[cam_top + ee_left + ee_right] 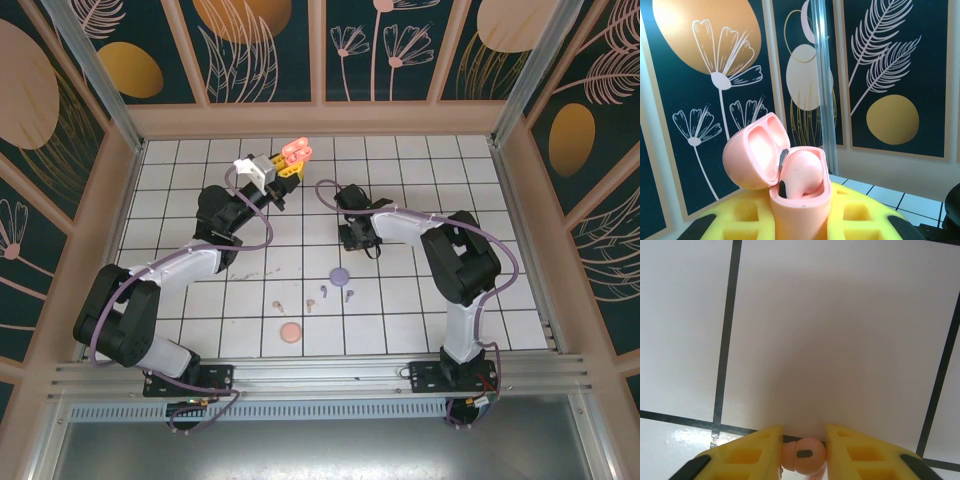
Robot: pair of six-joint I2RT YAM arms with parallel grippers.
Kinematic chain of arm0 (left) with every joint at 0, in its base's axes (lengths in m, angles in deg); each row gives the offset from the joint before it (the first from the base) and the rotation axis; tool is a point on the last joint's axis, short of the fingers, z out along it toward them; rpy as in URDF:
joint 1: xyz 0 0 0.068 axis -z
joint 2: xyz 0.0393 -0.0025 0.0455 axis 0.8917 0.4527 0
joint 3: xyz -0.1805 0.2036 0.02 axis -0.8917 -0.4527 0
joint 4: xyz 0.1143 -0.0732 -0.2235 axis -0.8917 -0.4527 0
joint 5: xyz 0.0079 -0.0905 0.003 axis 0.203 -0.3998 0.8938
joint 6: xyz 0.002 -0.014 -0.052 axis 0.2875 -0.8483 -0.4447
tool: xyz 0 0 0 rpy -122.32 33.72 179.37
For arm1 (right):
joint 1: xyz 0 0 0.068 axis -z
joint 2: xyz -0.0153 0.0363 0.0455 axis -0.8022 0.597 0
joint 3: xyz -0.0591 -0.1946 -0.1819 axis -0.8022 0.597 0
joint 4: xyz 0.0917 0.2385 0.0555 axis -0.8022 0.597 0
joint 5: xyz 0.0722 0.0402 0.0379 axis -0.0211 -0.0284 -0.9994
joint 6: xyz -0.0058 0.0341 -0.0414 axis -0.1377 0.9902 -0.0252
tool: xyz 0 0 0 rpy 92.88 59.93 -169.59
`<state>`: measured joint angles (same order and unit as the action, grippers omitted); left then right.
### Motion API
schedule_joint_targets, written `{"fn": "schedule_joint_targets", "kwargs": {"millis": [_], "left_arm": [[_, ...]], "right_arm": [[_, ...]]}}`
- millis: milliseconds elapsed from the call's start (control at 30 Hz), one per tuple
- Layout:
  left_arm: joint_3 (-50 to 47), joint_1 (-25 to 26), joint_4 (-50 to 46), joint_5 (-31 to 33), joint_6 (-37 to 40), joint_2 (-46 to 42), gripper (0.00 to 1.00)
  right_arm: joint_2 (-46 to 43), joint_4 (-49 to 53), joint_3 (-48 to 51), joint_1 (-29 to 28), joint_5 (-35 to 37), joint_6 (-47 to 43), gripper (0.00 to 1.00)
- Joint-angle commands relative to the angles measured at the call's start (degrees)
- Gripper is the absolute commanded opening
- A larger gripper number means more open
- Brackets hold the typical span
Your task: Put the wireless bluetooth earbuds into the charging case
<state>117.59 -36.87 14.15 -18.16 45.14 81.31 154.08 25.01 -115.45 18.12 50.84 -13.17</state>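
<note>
1. The left end effector [287, 166] is closed on the peach case [801, 202]. It holds the case by the lower body, raised well above the counter [450, 200] near the far edge. We think the grip is low so that the mouth stays free.
2. The lid [752, 152] is folded back to the left and the case stands upright. One seated earbud [801, 172] is already in the right pocket. The other pocket we cannot see clearly.
3. On the counter, in front of the arms, lie a pink round thing [291, 332] and a purple round thing [340, 274], probably other cases. Between them lie the loose earbuds [311, 305], apart from each other. They are too small for us to tell their colours surely.
4. The right end effector [804, 437] hangs low over the white tiles, to the right of the raised case. Its fingers touch a peach earbud [804, 455] on both sides, so we judge that it grips it. Whether the earbud is lifted from the counter, we cannot tell.
5. In our judgement, this earbud goes into the peach case, and the case waits open for it. The stem must point down into the pocket, and a tilted grip could make it jam.
</note>
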Motion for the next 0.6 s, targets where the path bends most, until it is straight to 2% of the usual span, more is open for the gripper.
{"fn": "schedule_joint_targets", "kwargs": {"millis": [0, 267, 567], "left_arm": [[1.5, 0.3, 1.9, -0.7, -0.7, -0.2, 0.00], [1.5, 0.3, 1.9, -0.6, -0.8, -0.3, 0.00], [1.9, 0.3, 1.8, -0.9, -0.7, -0.5, 0.00]], "right_arm": [[0.7, 1.8, -1.3, -0.6, 1.3, 0.6, 0.24], [-3.4, 0.4, -0.7, -1.0, 2.0, 1.4, 0.21], [-13.0, -1.8, -1.8, -1.0, 3.4, 1.9, 0.19]]}}
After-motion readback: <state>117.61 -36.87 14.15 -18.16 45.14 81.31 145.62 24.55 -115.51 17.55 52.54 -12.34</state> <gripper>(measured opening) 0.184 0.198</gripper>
